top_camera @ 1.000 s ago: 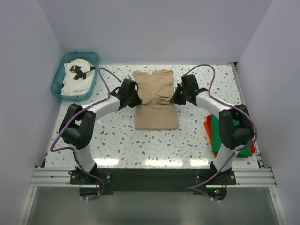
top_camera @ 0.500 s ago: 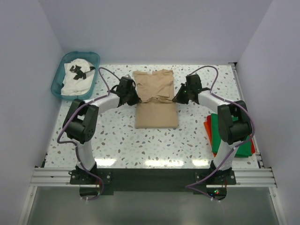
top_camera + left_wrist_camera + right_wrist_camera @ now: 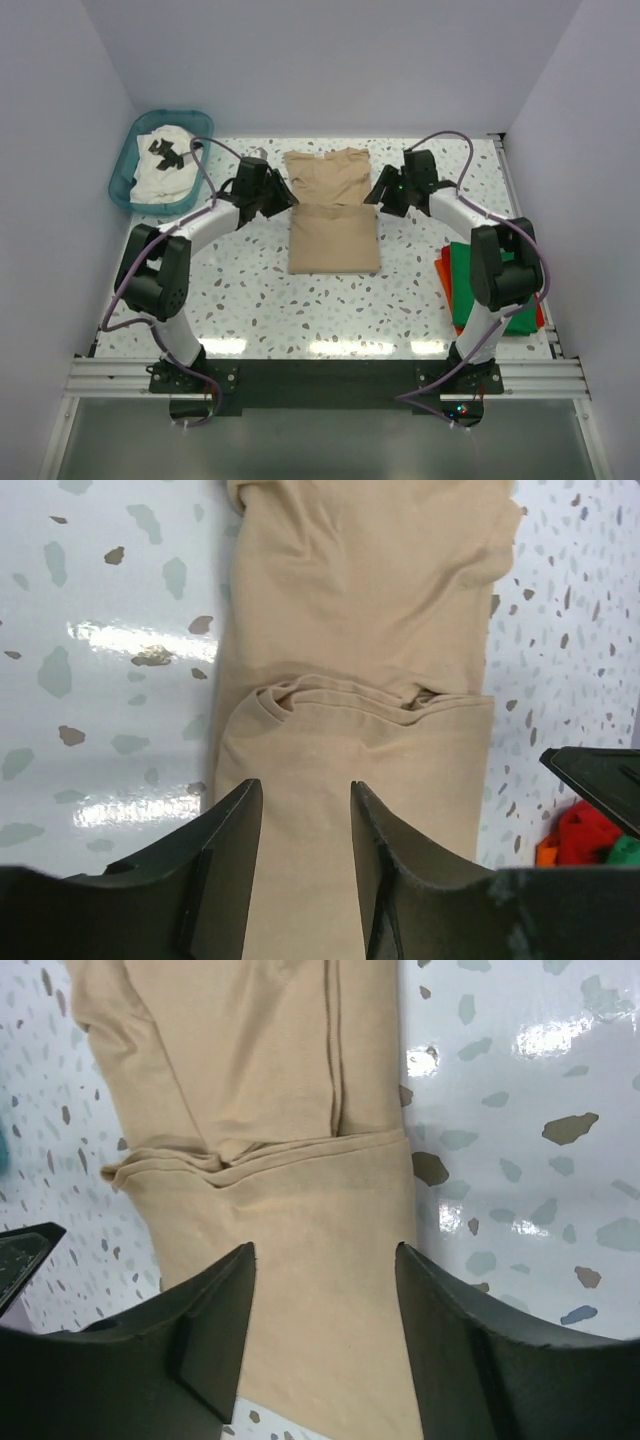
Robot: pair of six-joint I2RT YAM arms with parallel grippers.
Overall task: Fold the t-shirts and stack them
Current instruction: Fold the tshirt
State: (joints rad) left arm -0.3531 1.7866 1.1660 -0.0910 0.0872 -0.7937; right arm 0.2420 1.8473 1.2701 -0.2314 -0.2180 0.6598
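- white printed t-shirt [image 3: 165,172] in teal basket [image 3: 122,185], far-left corner.
- left claw [image 3: 305,785] released, just beside left edge of tan t-shirt [image 3: 333,235].
- tan t-shirt lies mid-worktop [image 3: 250,290]: narrow rectangle, doubled over, edge crossing its middle. We see bare worktop all round.
- right claw [image 3: 322,1250] released, at its right edge.
- green t-shirt [image 3: 460,290] on red-orange t-shirt [image 3: 441,268], right edge.

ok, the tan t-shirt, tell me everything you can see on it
The tan t-shirt is plain, soft, matte cloth with no print, lying flat on the speckled table at mid-width. It is folded into a narrow rectangle, its near part doubled over; that layer's slightly rumpled edge crosses the middle. The left gripper and right gripper flank that edge, both open, gripping nothing.
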